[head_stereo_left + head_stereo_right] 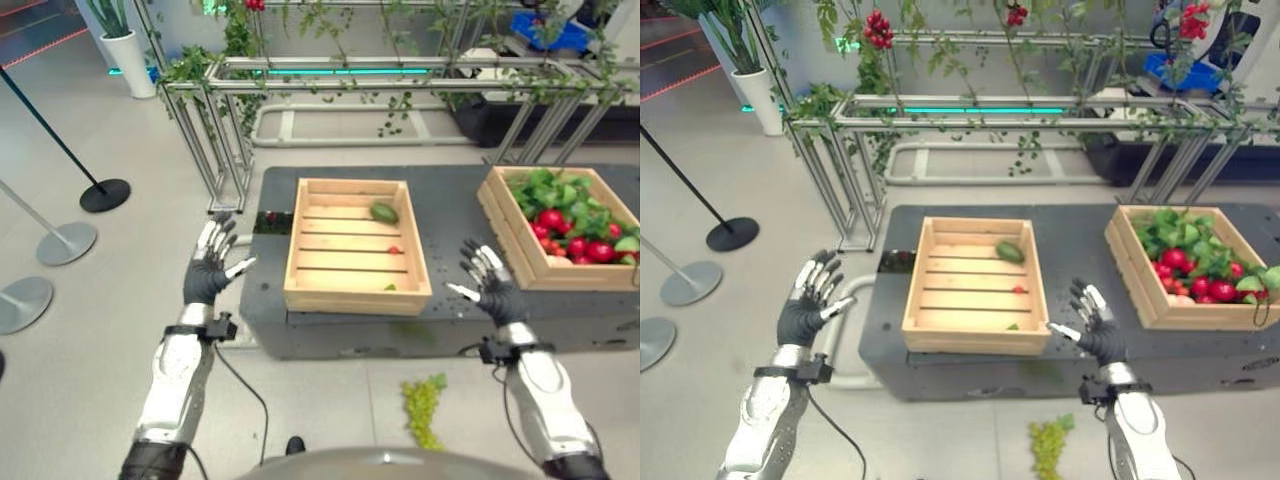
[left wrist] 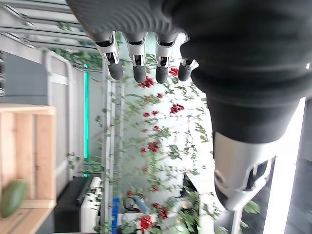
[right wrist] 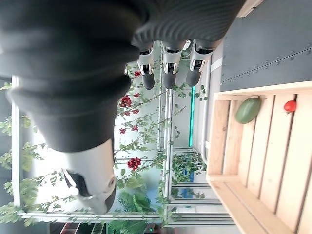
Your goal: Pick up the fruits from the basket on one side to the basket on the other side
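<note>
A light wooden crate [image 1: 357, 250] stands on the dark platform [image 1: 450, 210] in the middle, holding a green avocado-like fruit [image 1: 384, 212], a small red fruit [image 1: 394, 250] and a small green one [image 1: 390, 287]. A second crate [image 1: 560, 225] at the right is piled with red fruits [image 1: 577, 243] and green leaves. My left hand [image 1: 210, 265] hovers open, left of the middle crate, off the platform. My right hand [image 1: 488, 282] is open too, raised between the two crates near the platform's front edge. Both hands are empty. A bunch of green grapes [image 1: 422, 408] lies on the floor in front of the platform.
A metal frame with hanging vines [image 1: 400, 80] runs behind the platform. Stanchion bases [image 1: 104, 194] and a rope barrier stand on the floor at the left. A white planter [image 1: 130, 60] is at the back left.
</note>
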`<state>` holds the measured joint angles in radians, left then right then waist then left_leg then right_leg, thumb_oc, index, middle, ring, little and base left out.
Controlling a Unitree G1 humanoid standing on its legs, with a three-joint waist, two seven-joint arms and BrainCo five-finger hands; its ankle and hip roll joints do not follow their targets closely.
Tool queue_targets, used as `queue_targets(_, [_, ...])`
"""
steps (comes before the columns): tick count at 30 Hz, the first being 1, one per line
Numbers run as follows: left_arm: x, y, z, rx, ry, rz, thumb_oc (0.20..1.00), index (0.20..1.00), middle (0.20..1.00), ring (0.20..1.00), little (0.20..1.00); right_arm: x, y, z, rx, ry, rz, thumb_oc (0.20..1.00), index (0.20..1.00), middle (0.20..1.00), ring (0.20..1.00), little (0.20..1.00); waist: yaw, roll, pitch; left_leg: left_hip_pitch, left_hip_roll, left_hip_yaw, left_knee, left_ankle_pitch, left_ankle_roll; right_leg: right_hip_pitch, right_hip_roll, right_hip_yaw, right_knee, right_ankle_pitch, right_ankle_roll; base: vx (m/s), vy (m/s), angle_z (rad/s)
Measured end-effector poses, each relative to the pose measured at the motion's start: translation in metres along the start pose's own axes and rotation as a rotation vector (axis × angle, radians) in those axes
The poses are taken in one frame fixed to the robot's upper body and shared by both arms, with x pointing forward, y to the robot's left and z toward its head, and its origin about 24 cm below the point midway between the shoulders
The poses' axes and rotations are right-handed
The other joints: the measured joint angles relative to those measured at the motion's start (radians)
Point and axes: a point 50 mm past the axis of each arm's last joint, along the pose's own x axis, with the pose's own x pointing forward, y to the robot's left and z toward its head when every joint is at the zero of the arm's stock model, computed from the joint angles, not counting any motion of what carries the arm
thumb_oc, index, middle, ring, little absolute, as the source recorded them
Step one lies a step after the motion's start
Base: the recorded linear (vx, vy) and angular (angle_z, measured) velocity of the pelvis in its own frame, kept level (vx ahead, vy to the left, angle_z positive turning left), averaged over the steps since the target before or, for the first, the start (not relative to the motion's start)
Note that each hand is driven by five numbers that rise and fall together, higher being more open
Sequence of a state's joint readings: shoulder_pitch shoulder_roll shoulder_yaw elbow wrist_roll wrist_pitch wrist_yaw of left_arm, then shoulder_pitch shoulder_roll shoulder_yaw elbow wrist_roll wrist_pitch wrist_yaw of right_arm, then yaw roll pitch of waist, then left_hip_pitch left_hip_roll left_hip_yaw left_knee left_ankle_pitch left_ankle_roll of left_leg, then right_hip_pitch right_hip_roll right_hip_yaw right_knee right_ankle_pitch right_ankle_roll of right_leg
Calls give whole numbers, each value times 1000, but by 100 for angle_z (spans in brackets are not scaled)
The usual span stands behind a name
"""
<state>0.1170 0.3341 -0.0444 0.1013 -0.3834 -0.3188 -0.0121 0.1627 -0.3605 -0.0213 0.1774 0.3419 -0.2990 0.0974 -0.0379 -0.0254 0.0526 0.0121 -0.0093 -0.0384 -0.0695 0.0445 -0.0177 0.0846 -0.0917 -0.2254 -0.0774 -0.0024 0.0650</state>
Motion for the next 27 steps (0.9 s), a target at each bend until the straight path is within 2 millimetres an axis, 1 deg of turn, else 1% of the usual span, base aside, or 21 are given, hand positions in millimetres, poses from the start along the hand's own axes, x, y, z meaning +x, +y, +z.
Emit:
queue_targets(1, [-5,4,-19,13,90,18,1000,1000,1000,1000,1000,-3,-3,-11,-6,48,-15,1000,1000,1000,1000,1000,0,0,-1,0,0,2,-1,0,0,-1,0,2,0,0,0,-21,12,-3])
queue_targets(2, [-12,9,-33,33,153,31,1000,1000,1000,1000,1000,-5,-5,-18,-21,84,-20,1000,1000,1000,1000,1000,0,-1,-2,1,0,4,-3,0,0,-1,0,3,0,0,0,-22,9,-6])
queue_targets(3, [-22,15,-54,49,260,56,1000,1000,1000,1000,1000,-10,-8,-32,-34,152,-27,1000,1000,1000,1000,1000,1,-2,-4,5,1,7,-6,0,0,0,0,4,-1,0,0,-26,12,-5])
queue_targets(4, [-29,19,-65,62,314,73,1000,1000,1000,1000,1000,-13,-8,-39,-38,187,-29,1000,1000,1000,1000,1000,0,-3,-5,7,1,7,-7,0,0,0,0,4,-1,-1,1,-25,15,-7])
queue_targets(6, [-60,28,-101,95,528,106,1000,1000,1000,1000,1000,-29,-11,-69,-43,339,-44,1000,1000,1000,1000,1000,-1,-7,-5,10,2,10,-13,0,0,1,0,6,-6,-1,1,-17,20,-4])
queue_targets(7, [-68,29,-108,111,570,102,1000,1000,1000,1000,1000,-38,-12,-78,-45,386,-48,1000,1000,1000,1000,1000,-1,-9,-6,10,2,10,-16,0,0,1,0,6,-9,0,1,0,0,0])
queue_targets(8, [-81,29,-118,142,640,87,1000,1000,1000,1000,1000,-50,-14,-93,-55,477,-54,1000,1000,1000,1000,1000,0,-13,-8,10,1,10,-17,0,0,3,0,6,-12,-1,1,0,0,0])
queue_targets(10, [-91,29,-125,152,685,83,1000,1000,1000,1000,1000,-64,-16,-106,-68,552,-61,1000,1000,1000,1000,1000,1,-13,-6,9,1,10,-17,0,0,1,0,5,-12,-1,1,0,0,0])
queue_targets(11, [-100,31,-132,183,738,77,1000,1000,1000,1000,1000,-73,-15,-120,-88,635,-60,1000,1000,1000,1000,1000,0,-14,-6,11,1,11,-17,0,0,3,0,5,-12,-1,1,0,0,0])
queue_targets(12, [-103,32,-135,196,762,71,1000,1000,1000,1000,1000,-77,-15,-126,-104,676,-55,1000,1000,1000,1000,1000,0,-13,-6,11,1,11,-17,0,0,3,0,5,-12,-1,1,0,0,0])
queue_targets(13, [-109,32,-140,226,803,53,1000,1000,1000,1000,1000,-91,-15,-139,-125,773,-49,1000,1000,1000,1000,1000,0,-13,-6,11,1,11,-17,0,0,3,0,6,-12,-1,1,0,0,0])
queue_targets(15, [-118,32,-146,257,857,33,1000,1000,1000,1000,1000,-104,-14,-150,-132,859,-55,1000,1000,1000,1000,1000,1,-12,-5,14,1,11,-18,-1,-1,6,0,6,-12,-1,1,0,0,0])
queue_targets(16, [-130,33,-153,266,917,42,1000,1000,1000,1000,1000,-119,-13,-160,-139,948,-67,1000,1000,1000,1000,1000,0,-11,-6,17,2,12,-18,-1,-1,9,0,6,-12,-1,1,0,0,0])
queue_targets(17, [-134,32,-158,265,968,51,1000,1000,1000,1000,1000,-125,-10,-165,-133,1003,-76,1000,1000,1000,1000,1000,1,-10,-6,19,2,12,-18,-2,-2,12,0,6,-12,-2,2,0,0,0])
queue_targets(18, [-143,31,-163,269,1017,51,1000,1000,1000,1000,1000,-138,-9,-170,-129,1061,-86,1000,1000,1000,1000,1000,0,-9,-5,21,2,13,-18,-2,-2,12,0,7,-12,-1,1,0,0,0])
queue_targets(19, [-148,31,-166,269,1050,53,1000,1000,1000,1000,1000,-143,-8,-173,-127,1094,-91,1000,1000,1000,1000,1000,0,-9,-5,22,2,13,-18,-2,-2,13,0,7,-12,-1,1,27,15,-4])
queue_targets(20, [-160,30,-172,259,1123,66,1000,1000,1000,1000,1000,-152,-8,-176,-125,1147,-97,1000,1000,1000,1000,1000,0,-8,-6,27,3,15,-18,-3,-3,16,0,10,-13,-2,1,22,9,-6])
queue_targets(21, [-164,29,-175,253,1161,72,1000,1000,1000,1000,1000,-155,-8,-177,-125,1169,-101,1000,1000,1000,1000,1000,0,-7,-9,29,3,16,-18,-5,-4,17,1,13,-13,-2,1,28,11,-8])
queue_targets(23, [-177,27,-178,239,1228,75,1000,1000,1000,1000,1000,-164,-10,-179,-122,1209,-112,1000,1000,1000,1000,1000,-1,-6,-10,30,6,28,-18,-5,-5,14,3,22,-13,-2,-1,28,13,-12])
queue_targets(24, [-180,27,-179,238,1246,77,1000,1000,1000,1000,1000,-163,-10,-179,-122,1215,-113,1000,1000,1000,1000,1000,-1,-5,-12,31,7,31,-18,-6,-5,14,4,23,-12,-2,-2,25,10,-11])
queue_targets(27, [-188,28,-180,225,1294,70,1000,1000,1000,1000,1000,-170,-10,-180,-127,1257,-112,1000,1000,1000,1000,1000,-1,-1,-31,32,10,32,-19,-7,-5,15,6,24,-12,-2,-4,28,7,-3])
